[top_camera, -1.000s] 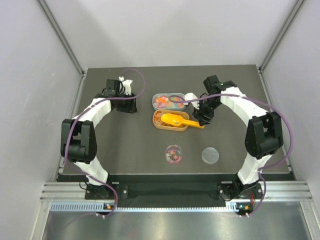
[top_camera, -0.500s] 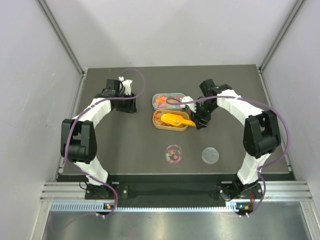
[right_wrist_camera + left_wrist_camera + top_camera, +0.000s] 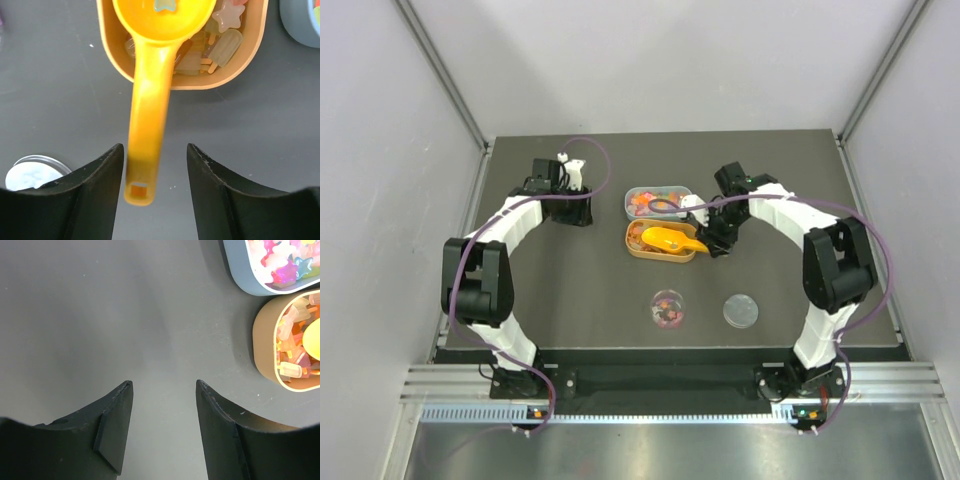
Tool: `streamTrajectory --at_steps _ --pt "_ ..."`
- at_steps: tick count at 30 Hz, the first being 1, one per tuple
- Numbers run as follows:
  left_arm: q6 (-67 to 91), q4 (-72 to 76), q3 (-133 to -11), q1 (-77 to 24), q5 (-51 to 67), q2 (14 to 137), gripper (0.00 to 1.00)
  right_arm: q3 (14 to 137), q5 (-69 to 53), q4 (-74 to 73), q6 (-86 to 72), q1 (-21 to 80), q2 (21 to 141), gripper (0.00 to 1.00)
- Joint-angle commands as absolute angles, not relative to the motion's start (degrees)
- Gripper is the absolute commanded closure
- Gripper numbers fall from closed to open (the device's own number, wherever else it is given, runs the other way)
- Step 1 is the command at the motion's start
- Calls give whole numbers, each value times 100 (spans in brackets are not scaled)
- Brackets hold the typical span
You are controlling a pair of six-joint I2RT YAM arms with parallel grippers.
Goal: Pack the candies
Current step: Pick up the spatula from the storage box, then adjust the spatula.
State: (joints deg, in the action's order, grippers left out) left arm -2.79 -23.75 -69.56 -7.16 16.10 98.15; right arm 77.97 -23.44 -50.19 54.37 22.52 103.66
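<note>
Heads up: your right gripper (image 3: 155, 147) is spread around the orange scoop (image 3: 149, 105) handle, which hugs one finger with a gap to the other. The scoop bowl is cut off up top. The candies (image 3: 223, 46) sit in the tan tray (image 3: 245, 60), the grey tray (image 3: 239, 271) and the round cup (image 3: 669, 308). The lid (image 3: 29, 172) is half hidden. Your left gripper (image 3: 164, 385) is spread, holding nothing, left of both trays.

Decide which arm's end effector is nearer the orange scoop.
Right. The right end effector straddles the scoop handle, one open finger on either side. The left end effector hangs well away, to the left of the tan tray.
</note>
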Motion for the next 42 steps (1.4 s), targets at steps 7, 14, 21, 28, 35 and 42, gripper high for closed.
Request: streamTrajectory --at_steps 7,14,21,28,35,42 --pt "-325 -2285 -6987 -712 1573 9791 41 7884 -2197 -4816 5370 2391 10617 55" --pt "-264 -2197 -6996 -721 1600 9835 41 8094 -1952 -5018 5475 2417 10450 98" --pt "-185 -2092 -6996 -712 1705 9870 42 8822 -944 -5651 5792 2627 10257 100" --pt "-62 -1995 -7040 -721 1863 9879 41 10271 298 -7053 5906 3023 10800 100" --pt "158 -1846 -7058 -800 1995 9782 42 11066 1282 -8429 6283 3269 11084 100" --pt "334 -1679 -6839 -826 2101 9554 42 10196 2205 -8429 6820 3428 10661 100"
